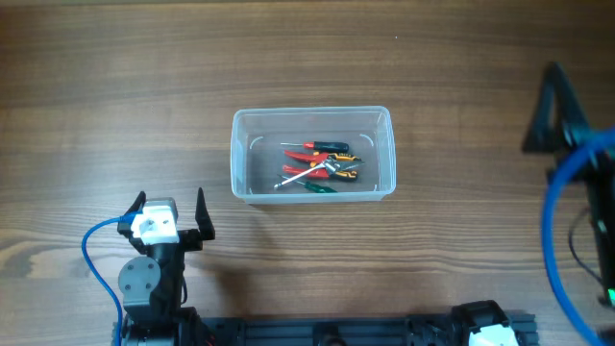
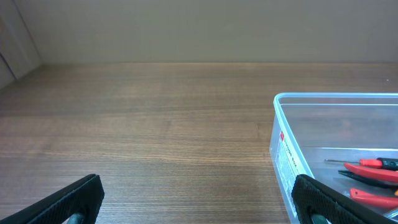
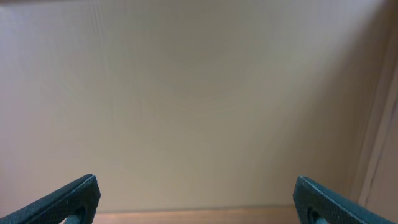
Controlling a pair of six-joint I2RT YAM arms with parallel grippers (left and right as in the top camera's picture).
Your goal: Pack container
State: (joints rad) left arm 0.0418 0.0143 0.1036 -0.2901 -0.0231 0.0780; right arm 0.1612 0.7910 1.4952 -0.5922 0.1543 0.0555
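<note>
The clear plastic container stands at the table's middle. Several hand tools with red, orange and green handles lie in it. My left gripper is near the front left, a little short of the container's left front corner, open with nothing between its fingers. In the left wrist view the container's rim and the red tool handles show at the right, past the left gripper. My right gripper is open and empty, facing a plain wall. Its arm is raised at the table's right edge.
Blue cables loop by the right arm and by the left arm. Bare wooden tabletop lies to the left of the container. A wall closes the far side.
</note>
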